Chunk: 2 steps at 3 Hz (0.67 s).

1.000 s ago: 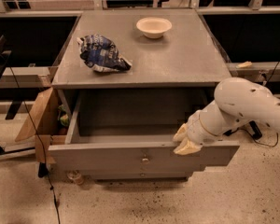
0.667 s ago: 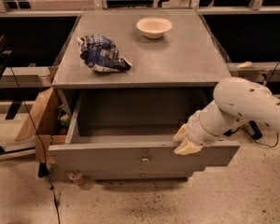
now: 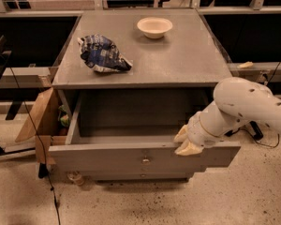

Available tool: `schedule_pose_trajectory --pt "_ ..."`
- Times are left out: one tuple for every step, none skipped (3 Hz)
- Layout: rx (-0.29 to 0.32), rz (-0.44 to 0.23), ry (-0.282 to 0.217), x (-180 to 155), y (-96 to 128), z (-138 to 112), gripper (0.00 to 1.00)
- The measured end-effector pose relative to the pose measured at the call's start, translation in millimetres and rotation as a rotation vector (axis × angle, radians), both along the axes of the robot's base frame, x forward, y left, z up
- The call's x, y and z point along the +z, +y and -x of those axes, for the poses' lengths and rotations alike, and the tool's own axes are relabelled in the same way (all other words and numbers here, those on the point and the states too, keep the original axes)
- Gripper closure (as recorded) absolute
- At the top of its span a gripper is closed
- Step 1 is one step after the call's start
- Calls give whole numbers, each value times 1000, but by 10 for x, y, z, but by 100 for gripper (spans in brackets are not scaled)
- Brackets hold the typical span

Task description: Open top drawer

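Observation:
The top drawer (image 3: pixel 107 157) of the grey cabinet stands pulled far out, its deep box open and empty. Its wide plain front carries a small round metal knob (image 3: pixel 145 161) at the centre. My gripper (image 3: pixel 185 142) sits at the top edge of the drawer front, right of the knob, with its cream fingertips (image 3: pixel 187 148) resting on the rim. My white arm (image 3: pixel 246 104) reaches in from the right. A shallower drawer front shows just below the top drawer.
On the cabinet top (image 3: pixel 178 62) lie a crumpled blue chip bag (image 3: pixel 102 54) and a white bowl (image 3: pixel 154 27). A cardboard box (image 3: pixel 43 121) leans against the cabinet's left side. Cables run over the speckled floor at left and right.

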<state>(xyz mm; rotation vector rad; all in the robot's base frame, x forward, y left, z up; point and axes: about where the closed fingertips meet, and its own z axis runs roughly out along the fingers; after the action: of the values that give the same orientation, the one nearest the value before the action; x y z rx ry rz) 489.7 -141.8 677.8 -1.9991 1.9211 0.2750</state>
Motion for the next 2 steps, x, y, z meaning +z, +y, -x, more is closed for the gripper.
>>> schedule_pose_trajectory --pt "3 5 8 3 -5 36 14" --pt "3 5 8 2 -4 37 0"
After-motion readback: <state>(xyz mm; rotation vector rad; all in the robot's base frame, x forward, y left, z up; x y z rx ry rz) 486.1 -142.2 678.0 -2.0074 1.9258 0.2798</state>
